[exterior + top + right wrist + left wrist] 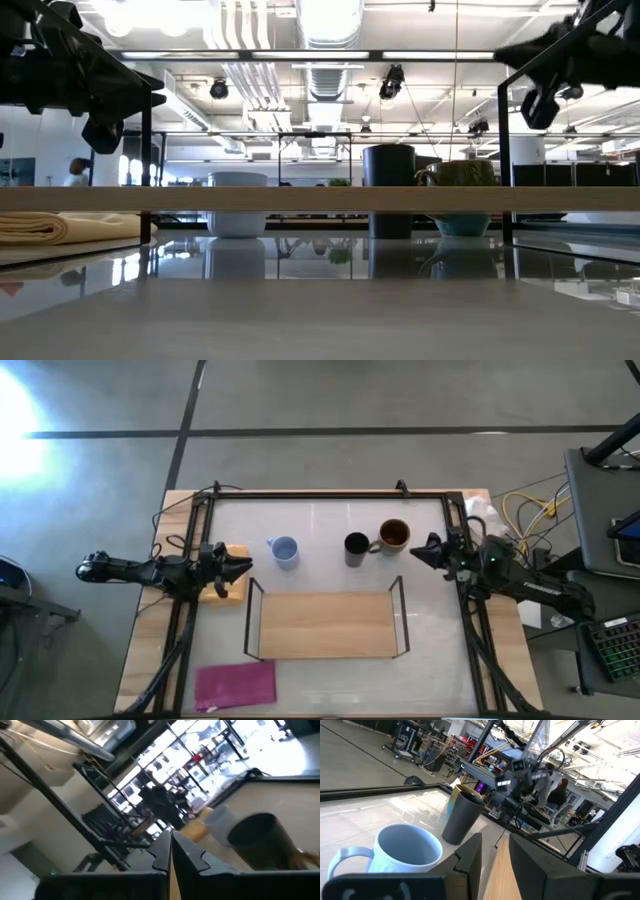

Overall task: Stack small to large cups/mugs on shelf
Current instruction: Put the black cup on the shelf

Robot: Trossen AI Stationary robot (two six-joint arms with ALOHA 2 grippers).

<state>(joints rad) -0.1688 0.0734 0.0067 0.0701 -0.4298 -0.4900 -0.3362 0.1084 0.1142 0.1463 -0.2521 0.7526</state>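
The flat rectangular light-wood shelf (327, 625) with thin black wire uprights at both ends stood near the middle of the glass-topped table (330, 520), and its board carried nothing. Three mugs stood in a row on the table surface on the far side of the shelf, none of them on the board. The light blue mug (285, 550) stood apart at the left end of the row. The black mug (356, 546) and the brown mug with a dark interior (394, 535) stood close together further right; whether the two touched could not be determined. All three mugs were upright with their openings facing up. The left gripper (243, 568) was positioned at the left side of the table, above a folded yellow cloth (228, 575), pointing toward the light blue mug and clear of it. In the left wrist view its fingers (470, 857) were set a narrow gap apart and held nothing. The right gripper (418, 553) was positioned at the right side of the table, just beside the brown mug and not in contact with it. In the right wrist view its fingers (161, 851) were pressed together and empty. A pink cloth (235, 684) lay flat at the near left corner of the table, well apart from the mugs.
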